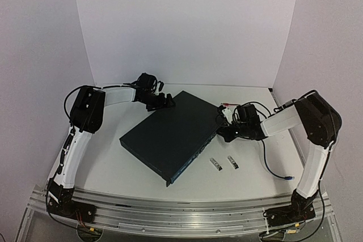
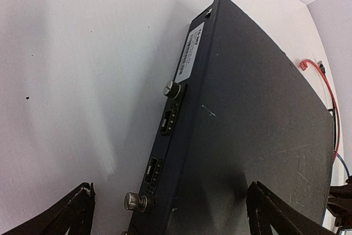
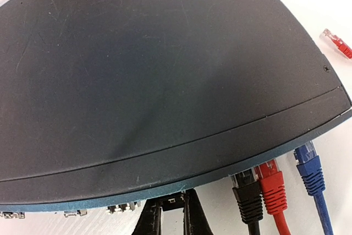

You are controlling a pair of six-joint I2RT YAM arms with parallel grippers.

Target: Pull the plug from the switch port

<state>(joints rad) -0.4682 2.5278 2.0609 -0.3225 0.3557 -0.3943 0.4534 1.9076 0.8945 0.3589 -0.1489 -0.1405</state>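
The switch (image 1: 170,134) is a flat dark box lying diagonally on the table. Its port edge faces my right gripper (image 1: 227,131). In the right wrist view the right gripper (image 3: 175,216) is shut on a small black plug (image 3: 175,202) that sits in a port under the blue-tinged edge of the switch (image 3: 154,70). My left gripper (image 1: 159,101) is at the switch's far corner. It stands open (image 2: 170,207), its fingers either side of the rear edge of the switch (image 2: 258,114), with nothing held.
Black (image 3: 248,196), red (image 3: 273,188) and blue (image 3: 311,171) cables are plugged in to the right of the held plug. A loose red connector (image 3: 338,43) lies beyond the corner. Two small metal modules (image 1: 215,164) (image 1: 231,162) lie on the table in front of the switch. A blue cable end (image 1: 288,178) rests near the right arm.
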